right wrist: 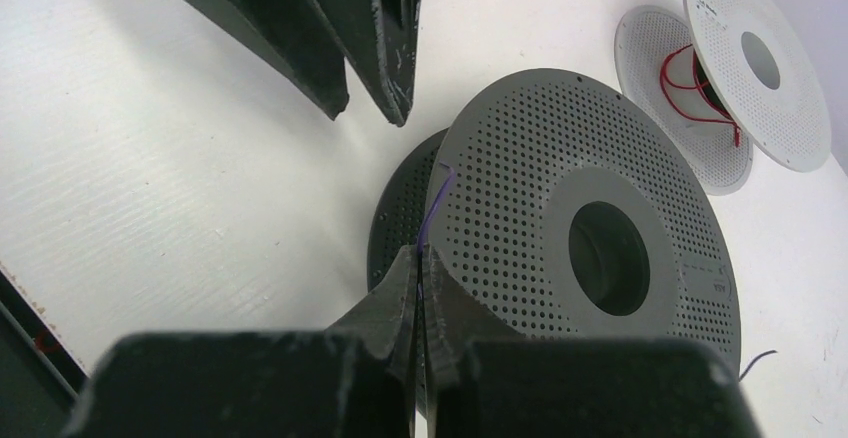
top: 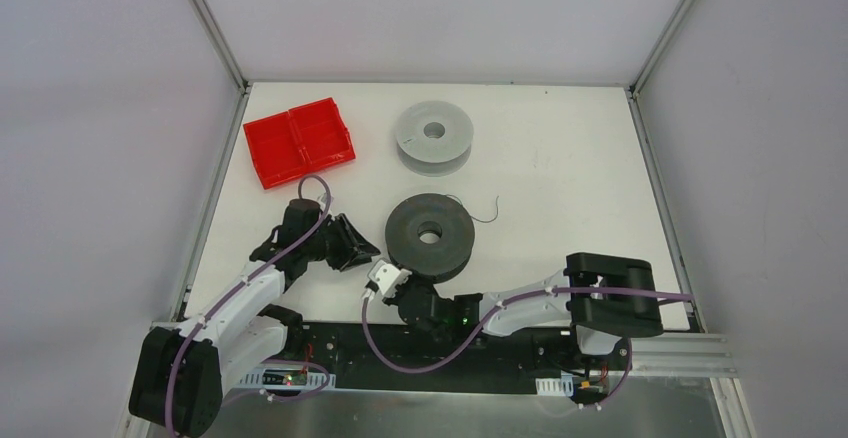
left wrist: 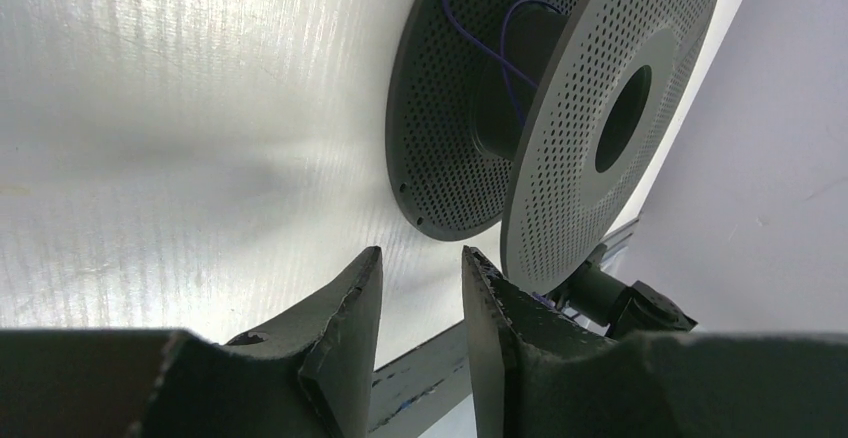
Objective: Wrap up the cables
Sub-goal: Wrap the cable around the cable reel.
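Observation:
A dark grey perforated spool (top: 430, 236) lies flat in the middle of the table. A thin dark purple cable (right wrist: 435, 203) comes out from between its flanges at the near-left rim, and my right gripper (right wrist: 420, 253) is shut on it right at that rim. A few loose turns of the cable (left wrist: 480, 43) sit on the hub. A short tail (top: 487, 213) curls out at the spool's far right. My left gripper (left wrist: 421, 253) is open with nothing between its fingers, just left of the spool and apart from it (top: 365, 251).
A light grey spool (top: 433, 136) carrying red wire (right wrist: 690, 83) stands behind the dark one. A red divided tray (top: 298, 141) sits at the back left. The black base rail (top: 440, 358) runs along the near edge.

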`<state>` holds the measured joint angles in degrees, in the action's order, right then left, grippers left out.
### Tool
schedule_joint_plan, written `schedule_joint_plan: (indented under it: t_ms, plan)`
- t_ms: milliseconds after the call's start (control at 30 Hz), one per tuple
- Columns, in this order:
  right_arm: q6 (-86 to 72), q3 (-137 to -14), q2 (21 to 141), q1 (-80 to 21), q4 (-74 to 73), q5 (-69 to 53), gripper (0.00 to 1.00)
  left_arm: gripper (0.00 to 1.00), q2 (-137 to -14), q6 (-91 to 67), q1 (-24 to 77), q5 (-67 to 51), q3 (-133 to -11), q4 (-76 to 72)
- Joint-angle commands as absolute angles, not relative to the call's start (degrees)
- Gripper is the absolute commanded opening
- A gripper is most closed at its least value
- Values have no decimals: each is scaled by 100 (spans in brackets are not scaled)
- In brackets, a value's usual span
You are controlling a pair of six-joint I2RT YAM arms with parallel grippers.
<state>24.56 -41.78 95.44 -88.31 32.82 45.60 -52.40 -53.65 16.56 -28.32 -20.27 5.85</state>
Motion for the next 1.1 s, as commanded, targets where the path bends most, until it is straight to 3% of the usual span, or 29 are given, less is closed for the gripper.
schedule_joint_plan:
  t_ms: [0,267,567,767,1067]
  plan:
    - [2165,-4120,9402,-8818,3583,4607,0,34,-5112,-5351,1699,-2720,-1976,351]
    - [1324,-4201,7241,-8900,1848,5242,0,36,-4972,-4972,1692,-2769,-2174,391]
    - [2420,-5460,4614,-8306,855,5635,0,38,-5255,-4579,1701,-2535,-2525,588]
    - [3993,-6811,4499,-7592,1230,5196,0,39,-5590,-4361,1719,-2581,-2791,642]
    - [4849,-8360,5476,-6393,978,4661,0,41,-6081,-4038,1751,-2618,-3357,547]
